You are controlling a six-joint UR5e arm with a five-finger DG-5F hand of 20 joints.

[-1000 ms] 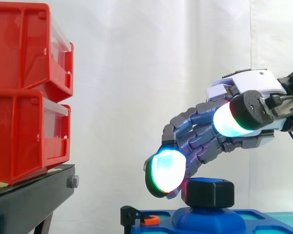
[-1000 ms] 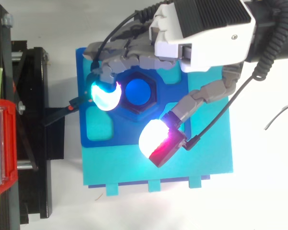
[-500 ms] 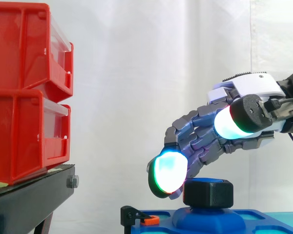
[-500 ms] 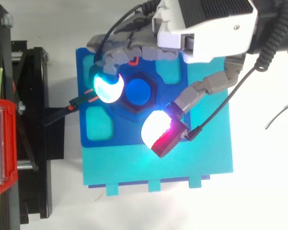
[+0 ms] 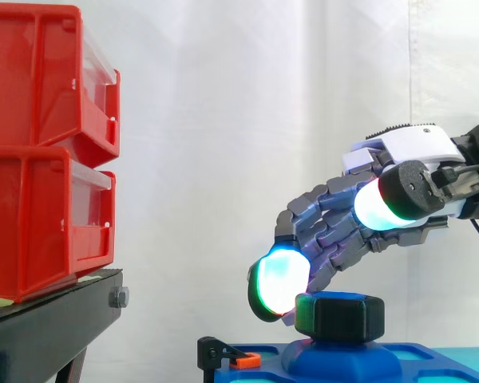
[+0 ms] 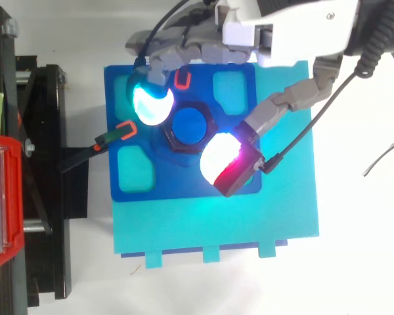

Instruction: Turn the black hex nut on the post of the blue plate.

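Over the blue plastic plate (image 6: 184, 187), the robot hand (image 6: 302, 26) is open near the black hex nut (image 5: 339, 317), its glowing pads (image 6: 151, 105) apart; a grip on the nut would likely give it twisting leverage.

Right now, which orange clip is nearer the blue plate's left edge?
The orange clip on the black bracket; the other clip lies farther in, beside the hand.
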